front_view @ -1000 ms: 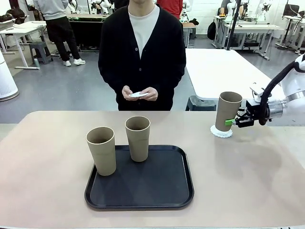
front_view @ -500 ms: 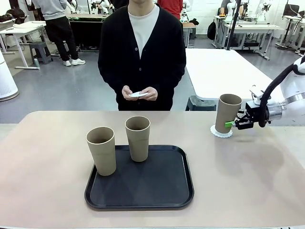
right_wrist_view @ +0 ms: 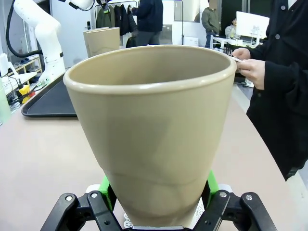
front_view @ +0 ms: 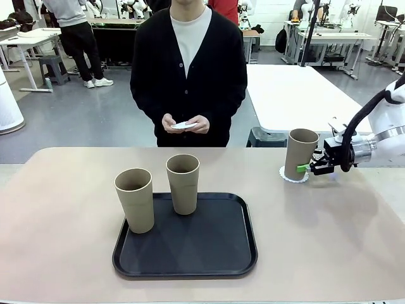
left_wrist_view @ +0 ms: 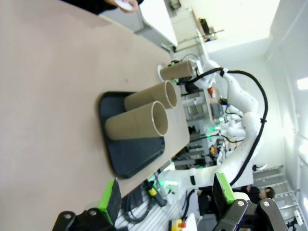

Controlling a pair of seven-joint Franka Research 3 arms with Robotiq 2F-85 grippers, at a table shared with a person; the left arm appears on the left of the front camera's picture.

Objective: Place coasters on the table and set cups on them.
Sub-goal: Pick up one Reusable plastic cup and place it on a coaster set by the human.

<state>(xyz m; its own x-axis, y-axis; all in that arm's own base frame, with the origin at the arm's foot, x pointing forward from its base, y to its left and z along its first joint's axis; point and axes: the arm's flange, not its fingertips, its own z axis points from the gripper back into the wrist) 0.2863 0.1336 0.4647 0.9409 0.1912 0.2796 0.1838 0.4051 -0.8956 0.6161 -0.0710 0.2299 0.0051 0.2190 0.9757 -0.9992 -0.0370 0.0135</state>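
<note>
Tan table (front_view: 329,240): right end effector (front_view: 304,168) clamps a cup (front_view: 300,149), left end effector (left_wrist_view: 167,190) apart.

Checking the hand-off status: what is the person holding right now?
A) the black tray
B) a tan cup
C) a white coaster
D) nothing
C: a thin white coaster lies in the person's hands, while the right claw grips a tan cup by the table's far edge.
</note>
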